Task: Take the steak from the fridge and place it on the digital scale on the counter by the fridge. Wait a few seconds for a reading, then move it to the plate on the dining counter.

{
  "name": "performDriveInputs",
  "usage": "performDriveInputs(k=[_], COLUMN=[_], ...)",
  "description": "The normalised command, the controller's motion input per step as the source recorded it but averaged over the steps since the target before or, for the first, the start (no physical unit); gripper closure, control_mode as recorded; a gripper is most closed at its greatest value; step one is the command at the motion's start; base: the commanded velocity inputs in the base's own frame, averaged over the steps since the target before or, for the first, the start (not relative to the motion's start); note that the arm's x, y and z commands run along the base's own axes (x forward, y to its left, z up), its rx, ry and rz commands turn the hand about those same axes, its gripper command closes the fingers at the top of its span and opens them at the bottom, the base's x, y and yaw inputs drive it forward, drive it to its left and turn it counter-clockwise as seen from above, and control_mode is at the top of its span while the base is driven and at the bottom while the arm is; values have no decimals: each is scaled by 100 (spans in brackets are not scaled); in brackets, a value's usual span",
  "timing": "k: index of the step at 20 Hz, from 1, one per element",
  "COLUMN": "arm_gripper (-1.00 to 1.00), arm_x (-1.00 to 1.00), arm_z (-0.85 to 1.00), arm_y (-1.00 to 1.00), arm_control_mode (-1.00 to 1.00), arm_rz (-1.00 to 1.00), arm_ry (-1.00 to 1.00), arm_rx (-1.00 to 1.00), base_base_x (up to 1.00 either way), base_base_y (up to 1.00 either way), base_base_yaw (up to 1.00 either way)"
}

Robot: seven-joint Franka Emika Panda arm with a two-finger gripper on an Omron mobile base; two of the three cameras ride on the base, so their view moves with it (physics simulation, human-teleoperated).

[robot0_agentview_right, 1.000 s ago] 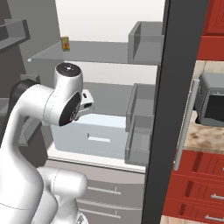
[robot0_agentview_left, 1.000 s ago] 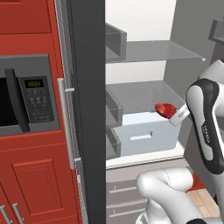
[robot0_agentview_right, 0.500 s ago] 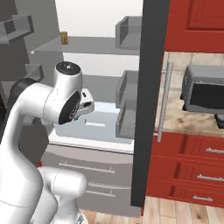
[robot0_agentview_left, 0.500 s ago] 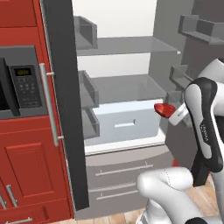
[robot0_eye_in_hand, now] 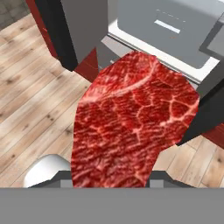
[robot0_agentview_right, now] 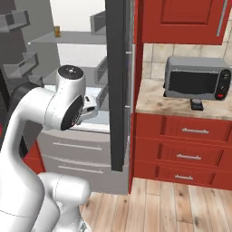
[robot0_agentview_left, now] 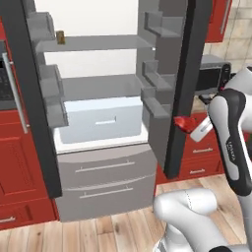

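The steak (robot0_agentview_left: 182,123), red with pale marbling, hangs in the air outside the open fridge (robot0_agentview_left: 93,98), and my gripper (robot0_agentview_left: 188,126) is shut on it. It sits level with the edge of the fridge's right door (robot0_agentview_left: 183,88). In the hand view the steak (robot0_eye_in_hand: 131,127) covers the fingertips, with wood floor and the fridge's drawer front beneath it. The digital scale (robot0_agentview_right: 196,105) is a small black square on the counter (robot0_agentview_right: 154,102), in front of the toaster oven. The plate and the dining counter are out of view.
A grey toaster oven (robot0_agentview_right: 195,77) stands at the back of the counter, above red drawers (robot0_agentview_right: 195,131) with silver handles. The dark fridge door (robot0_agentview_right: 118,81) stands open between my arm and the counter. A small jar (robot0_agentview_left: 60,37) sits on the upper fridge shelf.
Both base views have swung to the right: the fridge has slid left in the picture and the counter with the toaster oven and scale has come into sight. The steak stays gripped.
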Motion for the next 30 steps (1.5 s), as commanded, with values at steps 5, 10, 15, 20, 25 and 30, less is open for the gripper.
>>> performDriveInputs(k=[5, 10, 15, 20, 25, 30], arm_gripper=[100, 100, 100, 100, 100, 100], arm_x=[0, 0, 0, 0, 0, 0], arm_z=[0, 0, 0, 0, 0, 0], arm_y=[0, 0, 0, 0, 0, 0], arm_control_mode=[100, 100, 100, 100, 100, 100], arm_rz=[0, 0, 0, 0, 0, 0], arm_ry=[0, 0, 0, 0, 0, 0], arm_rx=[0, 0, 0, 0, 0, 0], base_base_x=[-36, 29, 64, 78, 93, 80], base_base_y=[-59, -68, -86, -94, -57, -24], base_base_yaw=[0, 0, -2, -1, 0, 0])
